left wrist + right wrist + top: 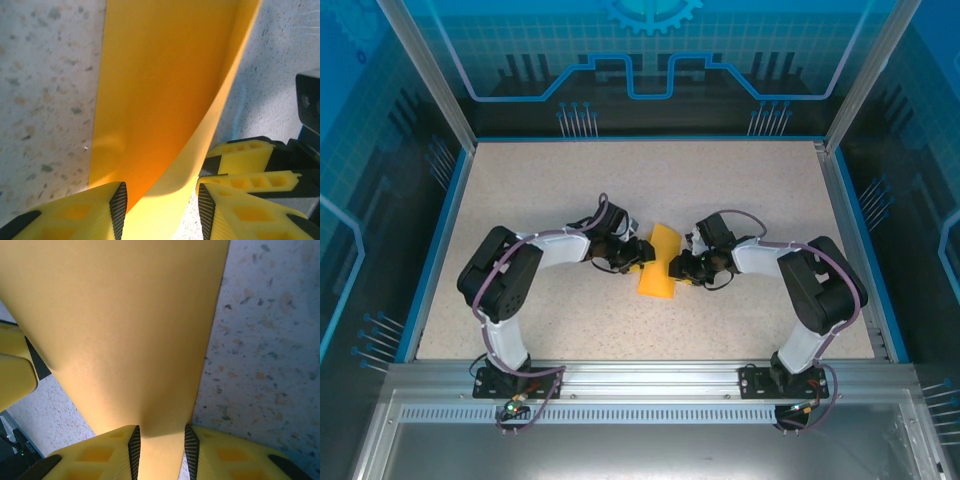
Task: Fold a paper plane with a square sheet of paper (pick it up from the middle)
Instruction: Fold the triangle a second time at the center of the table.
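Curving orange-yellow square sheet of paper (657,262), plain, unmarked

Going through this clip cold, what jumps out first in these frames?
The bright orange-yellow sheet of paper at the middle of the speckled table, curled rather than lying flat. The left end effector and the right end effector flank it from either side, and each wrist view shows the sheet running between that arm's jaws.

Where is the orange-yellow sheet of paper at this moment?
In the top view the square sheet of paper is near the middle of the table, curled up, between the left gripper and the right gripper.
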{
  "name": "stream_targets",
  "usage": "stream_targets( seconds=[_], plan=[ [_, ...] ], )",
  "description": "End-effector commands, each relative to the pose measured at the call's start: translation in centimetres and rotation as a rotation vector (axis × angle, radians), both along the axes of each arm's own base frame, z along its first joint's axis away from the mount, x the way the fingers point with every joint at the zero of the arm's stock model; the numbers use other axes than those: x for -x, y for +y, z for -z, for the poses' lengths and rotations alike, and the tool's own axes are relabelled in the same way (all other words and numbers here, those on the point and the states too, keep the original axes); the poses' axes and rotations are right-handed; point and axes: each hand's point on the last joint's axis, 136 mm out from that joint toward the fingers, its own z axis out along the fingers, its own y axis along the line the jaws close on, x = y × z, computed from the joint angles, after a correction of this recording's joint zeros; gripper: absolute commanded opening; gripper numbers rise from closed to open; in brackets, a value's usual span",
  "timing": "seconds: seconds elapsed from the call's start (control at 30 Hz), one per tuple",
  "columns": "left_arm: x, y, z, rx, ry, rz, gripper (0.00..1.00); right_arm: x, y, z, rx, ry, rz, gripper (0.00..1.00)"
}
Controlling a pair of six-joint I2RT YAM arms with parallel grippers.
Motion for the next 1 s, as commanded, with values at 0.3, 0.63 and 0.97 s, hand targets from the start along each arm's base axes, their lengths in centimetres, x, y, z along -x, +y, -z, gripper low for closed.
stream_targets(
  seconds=[0.3,0.63,0.97],
  plan=[
    [-2.0,-0.8,-0.7,0.030,-0.084,0.064,0.48,0.9,-0.8,1.2,0.031,0.044,-0.001,0.33],
    [-2.5,-0.7,-1.0,-0.002,-0.124,0.131,0.58,0.8,-0.9,1.1,0.030,0.040,0.001,0.33],
    [-2.4,-0.7,-1.4,0.034,-0.103,0.138,0.64,0.7,-0.8,0.9,0.026,0.035,0.001,0.33]
  ],
)
